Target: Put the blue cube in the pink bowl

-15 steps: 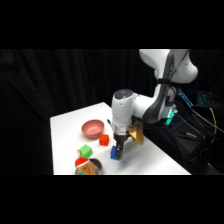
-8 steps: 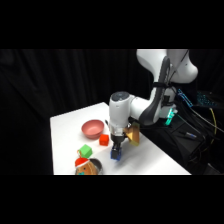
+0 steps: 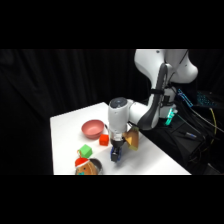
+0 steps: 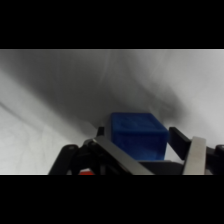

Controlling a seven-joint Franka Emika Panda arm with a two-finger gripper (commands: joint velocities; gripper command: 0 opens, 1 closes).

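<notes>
Down it comes: against the look a second ago the gripper (image 3: 117, 153) has sunk a touch toward the white table (image 3: 150, 159) and drifted a shade toward the near edge, and the blue cube (image 3: 116, 156) is still resting on the table. From the wrist camera the blue cube (image 4: 138, 135) sits squarely between the two fingers (image 4: 195, 154), one to each side, but the claw is not yet clamped on the block, still open wider than the cube's width. Table surface below looks bare and pale, with the block still resting on it.

Over in the side view the pink bowl (image 3: 93, 128) waits toward the far left of the table, apart from the gripper, with the red cube (image 3: 104, 139) lying between the two, just beside the bowl's rim. A green cube (image 3: 85, 150) sits nearer the front left, and a small red-and-brown object (image 3: 84, 166) is at the front edge.

So the grasp is not yet done and closing on the cube is the step in hand. Next, I'd judge, it wants enough height to pass over the red cube and the bowl's rim, a sweep across to centre above the bowl, then a lowering and release
</notes>
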